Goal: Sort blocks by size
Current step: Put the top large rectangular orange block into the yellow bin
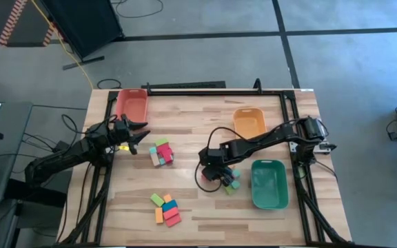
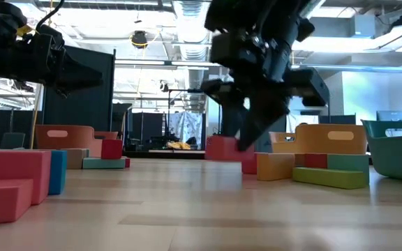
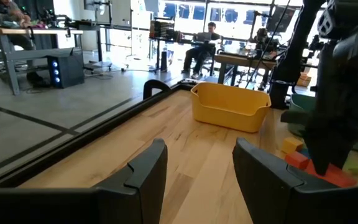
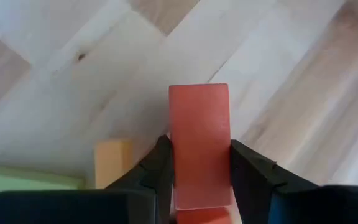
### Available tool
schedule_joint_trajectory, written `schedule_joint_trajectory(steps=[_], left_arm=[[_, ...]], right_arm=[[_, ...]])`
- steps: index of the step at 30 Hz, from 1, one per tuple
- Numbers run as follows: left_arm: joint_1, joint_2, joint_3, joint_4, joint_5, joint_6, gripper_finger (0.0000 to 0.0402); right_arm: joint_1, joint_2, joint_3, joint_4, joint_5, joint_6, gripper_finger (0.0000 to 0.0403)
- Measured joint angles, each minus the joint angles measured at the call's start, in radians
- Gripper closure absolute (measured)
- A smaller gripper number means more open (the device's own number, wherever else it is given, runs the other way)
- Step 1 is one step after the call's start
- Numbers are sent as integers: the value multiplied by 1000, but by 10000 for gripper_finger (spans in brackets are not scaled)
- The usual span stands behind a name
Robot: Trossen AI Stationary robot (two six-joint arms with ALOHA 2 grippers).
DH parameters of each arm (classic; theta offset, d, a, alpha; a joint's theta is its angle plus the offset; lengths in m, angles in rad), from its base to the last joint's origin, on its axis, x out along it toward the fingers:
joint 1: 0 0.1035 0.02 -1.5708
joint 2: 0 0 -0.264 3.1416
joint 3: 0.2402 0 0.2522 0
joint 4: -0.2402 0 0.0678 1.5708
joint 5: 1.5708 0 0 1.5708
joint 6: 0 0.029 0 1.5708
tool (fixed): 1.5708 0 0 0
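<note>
grey floor (image 1: 350,62), desks (image 3: 23,46), bright windows (image 3: 229,12)

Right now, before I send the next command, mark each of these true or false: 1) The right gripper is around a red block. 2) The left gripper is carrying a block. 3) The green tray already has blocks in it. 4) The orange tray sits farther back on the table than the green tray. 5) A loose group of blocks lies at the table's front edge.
1) True. The right gripper has its fingers on both sides of a red block.
2) False. The left gripper is open with nothing between its fingers.
3) False. The green tray looks empty.
4) True. The orange tray is behind the green one.
5) True. The front group of blocks lies there.
</note>
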Motion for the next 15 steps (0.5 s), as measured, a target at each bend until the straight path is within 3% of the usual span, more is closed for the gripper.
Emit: schedule_joint_trajectory(steps=[8, 15], left_arm=[[0, 0, 0, 0, 0, 0, 228], [0, 0, 0, 0, 0, 0, 228]], right_arm=[[-8, -1, 109, -193, 155, 22, 252], [-49, -1, 137, -342, 187, 110, 252]])
